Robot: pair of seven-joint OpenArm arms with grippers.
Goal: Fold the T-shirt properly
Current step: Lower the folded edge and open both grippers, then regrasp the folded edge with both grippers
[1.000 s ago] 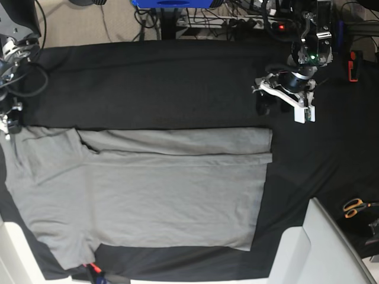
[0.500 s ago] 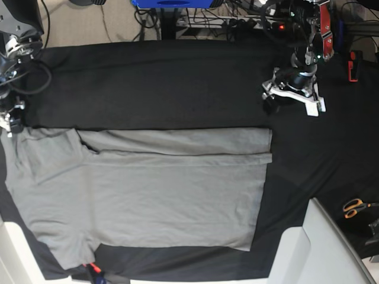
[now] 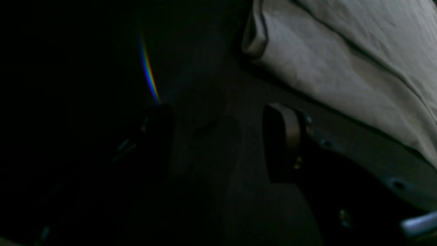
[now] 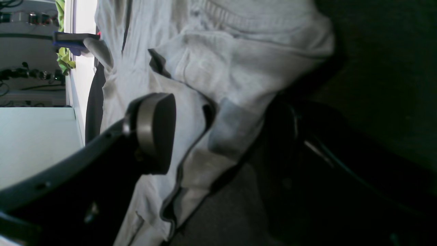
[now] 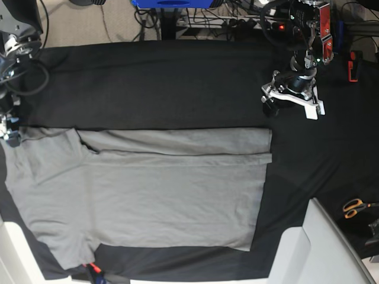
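The view is very dark. A pale grey T-shirt [image 3: 344, 65] fills the upper right corner, its folded edge running diagonally down to the right, with a rounded fold at its upper left end. Below it lies black cloth [image 3: 211, 164]. One finger [image 3: 283, 140] of the left gripper [image 3: 218, 136] shows clearly at centre right, the other only dimly at left; they stand apart with nothing between them.

Base view evenly lit and sharp. Left wrist view very dim, nearly black, with a rainbow lens flare [image 3: 148, 73]. Right wrist view brighter at left, close cloth soft-focused.
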